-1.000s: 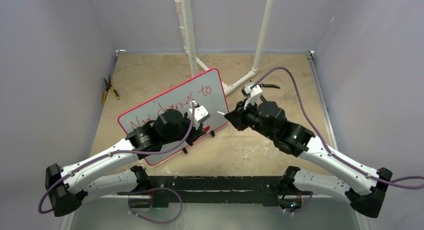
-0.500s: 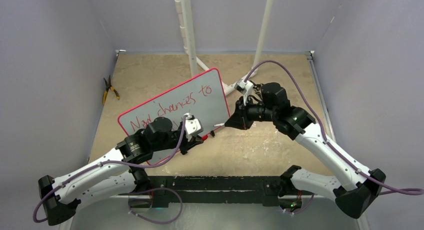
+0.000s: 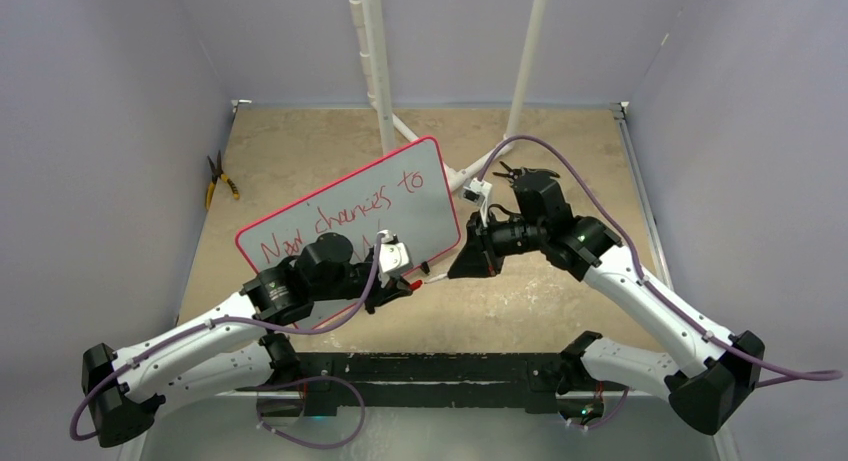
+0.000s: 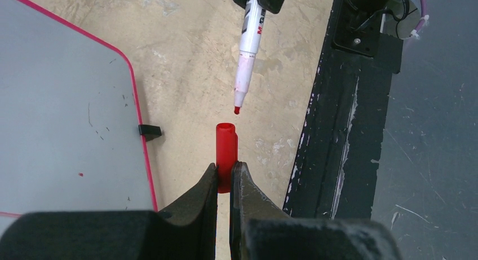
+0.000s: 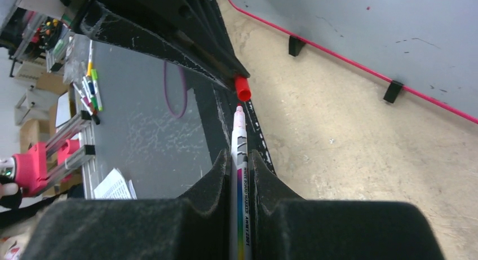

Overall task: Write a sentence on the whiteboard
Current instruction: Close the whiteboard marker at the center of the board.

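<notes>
The whiteboard (image 3: 420, 196), red-rimmed, lies tilted on the table. The sentence (image 3: 340, 216) shows the red line "New chances to"; a second line is mostly hidden by my left arm. My left gripper (image 3: 400, 289) is shut on a red marker cap (image 3: 414, 284), just off the board's near right corner. In the left wrist view the cap (image 4: 225, 144) sticks out past the gripper (image 4: 225, 165), open end forward. My right gripper (image 3: 462, 266) is shut on a white marker (image 5: 239, 130). Its red tip (image 4: 237, 110) hangs just short of the cap's mouth (image 5: 242, 88).
Yellow-handled pliers (image 3: 220, 178) lie at the far left of the table. White pipe posts (image 3: 375, 61) stand behind the board. A black rail (image 3: 420, 366) runs along the near edge. The board's corner and a black foot (image 4: 149, 131) lie left of the cap.
My left gripper has drawn back off the board toward its near right corner with the cap. My right gripper has swung nearer and lower, and the marker tip has come up to the cap.
</notes>
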You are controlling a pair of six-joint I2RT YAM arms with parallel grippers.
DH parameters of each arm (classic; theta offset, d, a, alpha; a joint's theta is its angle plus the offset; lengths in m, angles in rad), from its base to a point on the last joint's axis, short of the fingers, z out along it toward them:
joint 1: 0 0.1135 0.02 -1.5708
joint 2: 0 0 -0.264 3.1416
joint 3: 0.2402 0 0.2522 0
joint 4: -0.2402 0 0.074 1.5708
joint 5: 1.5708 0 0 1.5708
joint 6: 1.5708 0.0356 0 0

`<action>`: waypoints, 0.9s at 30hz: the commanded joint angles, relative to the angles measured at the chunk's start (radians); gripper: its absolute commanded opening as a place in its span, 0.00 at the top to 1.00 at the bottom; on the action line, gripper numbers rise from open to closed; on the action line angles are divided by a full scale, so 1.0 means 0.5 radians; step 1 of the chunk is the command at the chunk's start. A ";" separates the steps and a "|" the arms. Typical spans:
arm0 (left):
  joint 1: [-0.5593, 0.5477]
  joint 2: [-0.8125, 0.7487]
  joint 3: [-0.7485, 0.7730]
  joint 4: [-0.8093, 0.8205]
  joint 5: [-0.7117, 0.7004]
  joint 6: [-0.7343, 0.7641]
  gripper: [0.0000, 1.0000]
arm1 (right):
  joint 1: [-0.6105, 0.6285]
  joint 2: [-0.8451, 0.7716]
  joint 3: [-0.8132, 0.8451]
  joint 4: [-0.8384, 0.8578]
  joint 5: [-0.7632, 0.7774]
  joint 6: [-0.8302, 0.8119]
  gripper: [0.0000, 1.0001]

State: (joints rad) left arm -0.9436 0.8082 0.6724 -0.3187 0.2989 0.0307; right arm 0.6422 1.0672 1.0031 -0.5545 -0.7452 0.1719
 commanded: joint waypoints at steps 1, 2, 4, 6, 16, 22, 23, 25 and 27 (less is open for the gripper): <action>-0.012 0.006 -0.010 0.082 0.078 0.035 1.00 | 0.001 0.004 -0.029 0.038 -0.178 -0.043 1.00; -0.015 0.009 -0.010 0.082 0.080 0.032 1.00 | 0.001 0.007 -0.033 0.038 -0.186 -0.045 1.00; -0.020 0.010 -0.010 0.082 0.078 0.033 1.00 | 0.001 0.009 -0.039 0.039 -0.186 -0.042 1.00; -0.024 0.007 -0.010 0.082 0.081 0.033 1.00 | 0.001 0.013 -0.040 0.036 -0.174 -0.040 1.00; -0.046 0.010 -0.012 0.085 0.081 0.028 1.00 | 0.001 0.029 0.005 0.000 -0.112 -0.054 1.00; -0.046 0.022 -0.009 0.082 0.077 0.021 1.00 | 0.001 0.003 0.043 -0.042 -0.116 -0.061 1.00; -0.046 0.022 -0.010 0.082 0.073 0.021 1.00 | 0.001 -0.001 0.048 -0.060 -0.126 -0.061 1.00; -0.046 0.022 -0.008 0.082 0.071 0.021 1.00 | 0.001 -0.012 0.052 -0.078 -0.131 -0.046 1.00; -0.046 0.024 -0.010 0.083 0.073 0.021 1.00 | 0.001 -0.025 0.052 -0.083 -0.129 -0.043 1.00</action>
State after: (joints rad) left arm -0.9630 0.8204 0.6720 -0.3084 0.3202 0.0303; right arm 0.6422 1.0798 0.9867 -0.5812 -0.8017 0.1623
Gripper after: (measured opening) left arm 0.053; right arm 0.115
